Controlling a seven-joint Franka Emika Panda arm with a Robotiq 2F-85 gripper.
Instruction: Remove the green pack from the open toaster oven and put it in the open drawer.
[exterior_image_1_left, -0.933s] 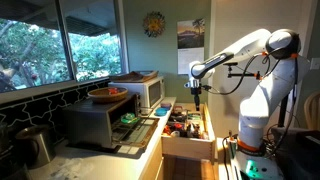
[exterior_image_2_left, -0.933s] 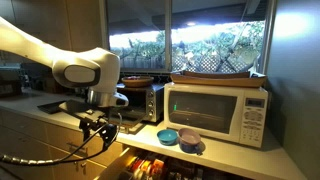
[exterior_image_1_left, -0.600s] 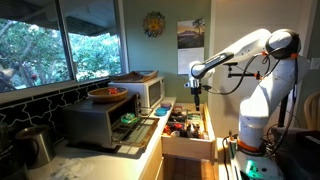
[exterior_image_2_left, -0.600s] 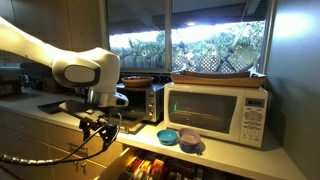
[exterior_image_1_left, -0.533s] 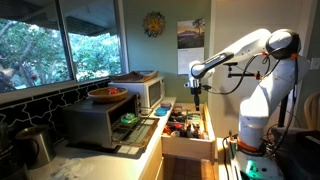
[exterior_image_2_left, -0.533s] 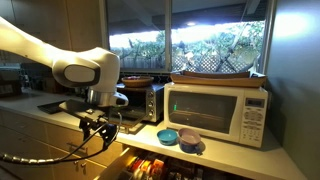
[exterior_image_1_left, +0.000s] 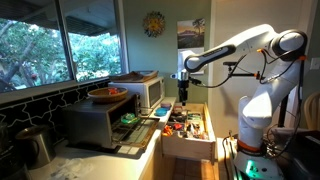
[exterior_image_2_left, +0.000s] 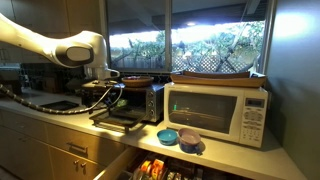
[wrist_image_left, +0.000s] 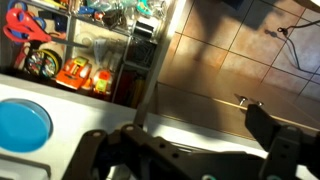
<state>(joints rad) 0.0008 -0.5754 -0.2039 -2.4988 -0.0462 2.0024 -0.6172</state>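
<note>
**Claw** (wrist_image_left: 180, 140): in the wrist view its fingers (wrist_image_left: 275, 135) stand wide apart with nothing between them. In an exterior view the claw (exterior_image_1_left: 183, 88) hangs above the open drawer (exterior_image_1_left: 190, 147), well apart from the toaster oven (exterior_image_1_left: 90, 122).

**Green pack** (exterior_image_1_left: 128, 118): it lies flat at the oven mouth, just above the lowered door. It is judged light, thin and pliable, probably with a slick wrapper. A pinch across a short edge or a raised corner seems the surest hold, since a flat grip from above may slide off.

**Views compared:** only the wrist view settles the finger spread. It looks down on a blue bowl (wrist_image_left: 20, 125) on the white surface (wrist_image_left: 65, 115) and on the drawer's colourful contents, but shows neither oven nor pack. An exterior view shows the oven door (exterior_image_2_left: 118, 122) beside the white microwave (exterior_image_2_left: 218, 108), and the pack can be made out there.
</note>
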